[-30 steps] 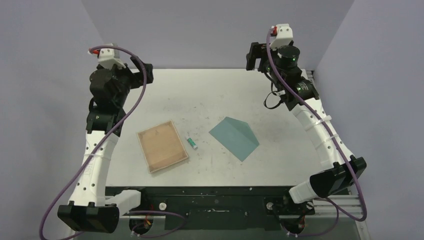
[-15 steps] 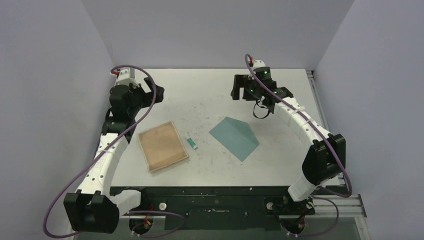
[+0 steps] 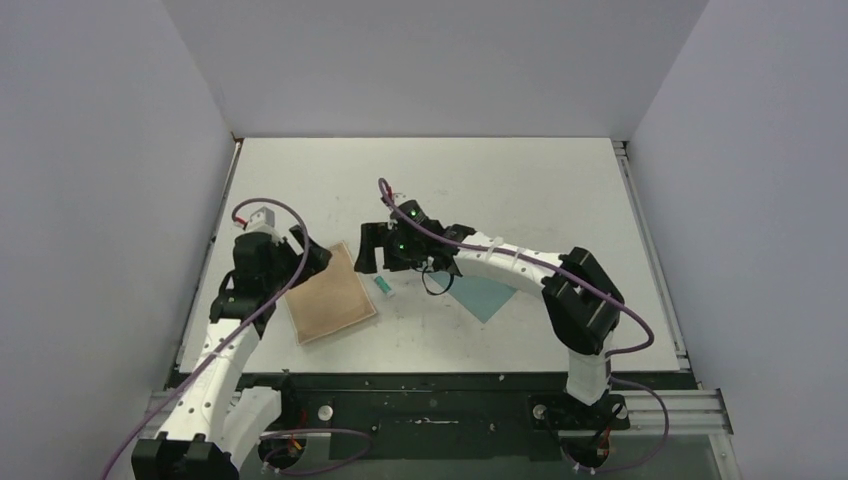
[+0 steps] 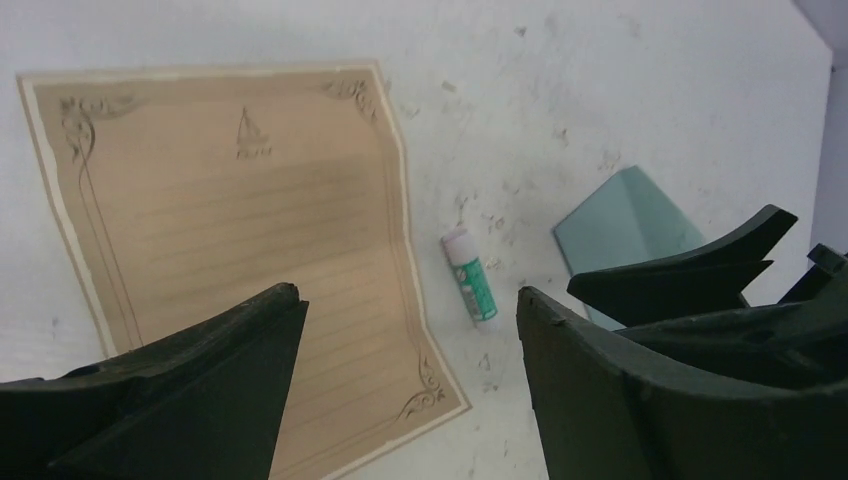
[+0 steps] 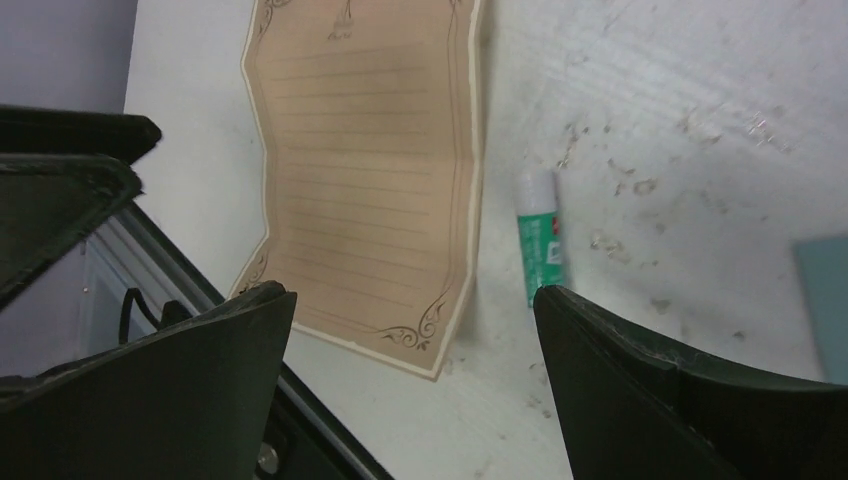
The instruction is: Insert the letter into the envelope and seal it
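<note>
Both arms (image 3: 225, 335) now low beside the letter (image 3: 335, 300)

Robot lab cell: bare grey walls (image 3: 430, 60), scuffed white table (image 3: 520, 180).

Two white-and-black arms trailing purple cables.
The left arm (image 3: 215, 345) and right arm (image 3: 500, 263) share one build: smooth white shell links between chunky black joints. A purple cable (image 3: 381, 188) loops along each, with a red tip at the wrist. Green lights (image 3: 400, 213) glow on the right arm's wrist, and a small white block (image 3: 262, 216) caps the left. The left end effector (image 4: 408, 300) and right end effector (image 5: 412, 292) each have two matte, near-black, wedge-shaped fingers (image 4: 200, 380).
</note>
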### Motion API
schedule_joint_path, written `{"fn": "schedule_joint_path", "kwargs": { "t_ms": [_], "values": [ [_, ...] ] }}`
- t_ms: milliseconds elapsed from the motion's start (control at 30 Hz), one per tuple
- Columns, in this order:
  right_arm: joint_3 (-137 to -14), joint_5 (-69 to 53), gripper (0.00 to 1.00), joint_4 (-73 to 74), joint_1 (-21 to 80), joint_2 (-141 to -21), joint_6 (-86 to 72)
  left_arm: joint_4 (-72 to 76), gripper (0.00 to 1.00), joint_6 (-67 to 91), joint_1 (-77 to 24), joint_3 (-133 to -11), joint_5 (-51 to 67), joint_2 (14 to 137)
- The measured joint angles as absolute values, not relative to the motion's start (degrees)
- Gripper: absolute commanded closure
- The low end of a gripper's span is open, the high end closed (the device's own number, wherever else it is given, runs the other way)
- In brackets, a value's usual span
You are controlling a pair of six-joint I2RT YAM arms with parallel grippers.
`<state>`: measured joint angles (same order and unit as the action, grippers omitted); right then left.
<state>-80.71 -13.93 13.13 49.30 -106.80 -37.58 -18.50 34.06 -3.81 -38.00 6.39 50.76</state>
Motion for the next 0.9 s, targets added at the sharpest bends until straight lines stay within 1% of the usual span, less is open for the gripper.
{"fn": "schedule_joint_path", "kwargs": {
  "t_ms": [67,233,267,333,433,533,600,700,900],
  "values": [
    [-78.7,-13.5,0.14,11.4,51.3,-107.4,-42.3,-20.4,0.33,36.0,-3.6,-34.2,6.8,48.2],
    [-73.3,-9.9,0.18,11.4,55.9,-107.4,-54.3,-22.6,0.52,43.2,-3.5,-25.1,9.9,44.7],
    [-72.6,-9.2,0.19,11.9,56.6,-107.4,-57.1,-22.8,0.57,45.1,-3.5,-23.5,10.7,44.4],
    [-71.3,-8.9,0.23,12.1,57.8,-107.4,-61.4,-22.5,0.65,49.0,-3.4,-20.6,12.5,44.2],
    [-68.6,-8.6,0.29,11.6,58.6,-107.4,-68.3,-21.6,0.72,53.6,-3.3,-16.1,15.2,44.3],
    [-66.5,-8.1,0.33,11.2,59.3,-107.4,-73.6,-22.0,0.79,56.6,-3.3,-13.3,16.3,44.4],
    [-65.0,-8.1,0.35,9.6,59.4,-107.4,-76.8,-22.4,0.81,57.3,-3.3,-13.0,16.3,44.4],
    [-62.7,-8.0,0.38,6.3,59.7,-107.5,-81.2,-23.3,0.82,57.8,-3.3,-13.0,16.1,44.0],
    [-62.5,-8.1,0.39,0.4,59.7,-109.6,-85.2,-24.9,0.83,58.3,-3.3,-13.0,15.9,43.4]
  ]
}}
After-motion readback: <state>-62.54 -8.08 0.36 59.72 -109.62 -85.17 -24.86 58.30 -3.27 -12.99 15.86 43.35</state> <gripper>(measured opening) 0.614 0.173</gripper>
